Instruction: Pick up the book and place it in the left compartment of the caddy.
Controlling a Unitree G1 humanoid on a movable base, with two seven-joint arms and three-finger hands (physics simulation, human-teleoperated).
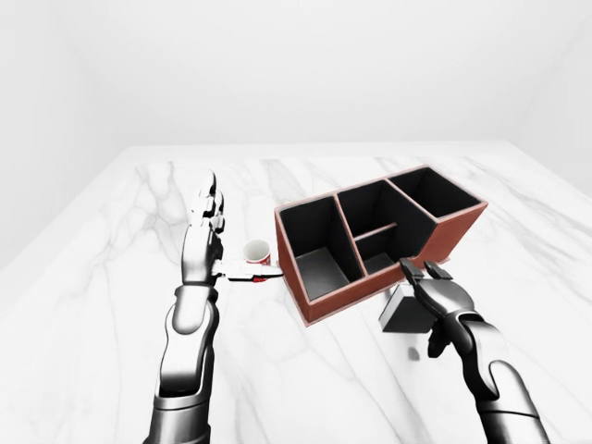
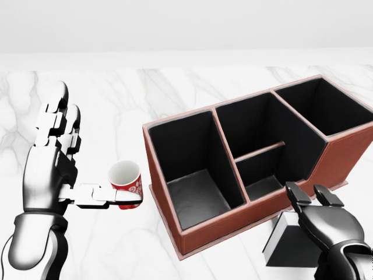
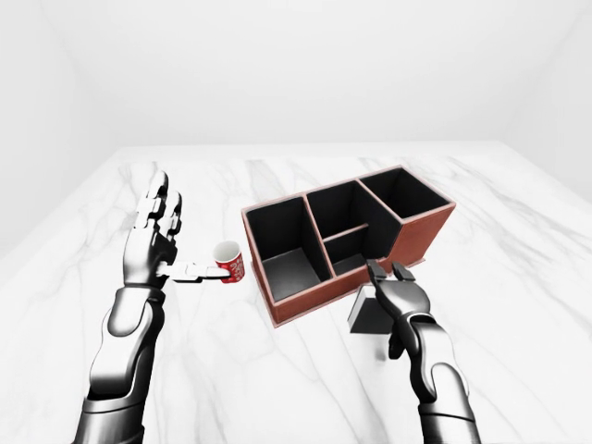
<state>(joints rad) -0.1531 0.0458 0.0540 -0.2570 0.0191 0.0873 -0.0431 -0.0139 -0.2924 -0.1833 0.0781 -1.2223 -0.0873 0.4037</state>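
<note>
Just dark grey book, white edge

Both arms are shiny chrome-silver with rounded shells and dark joints. The left hand has blocky segmented silver fingers; the right hand has black fingertips.

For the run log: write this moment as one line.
phase: reaching for book | right hand: open, over book | left hand: open, thumb by red cup | caddy: left compartment empty
</note>
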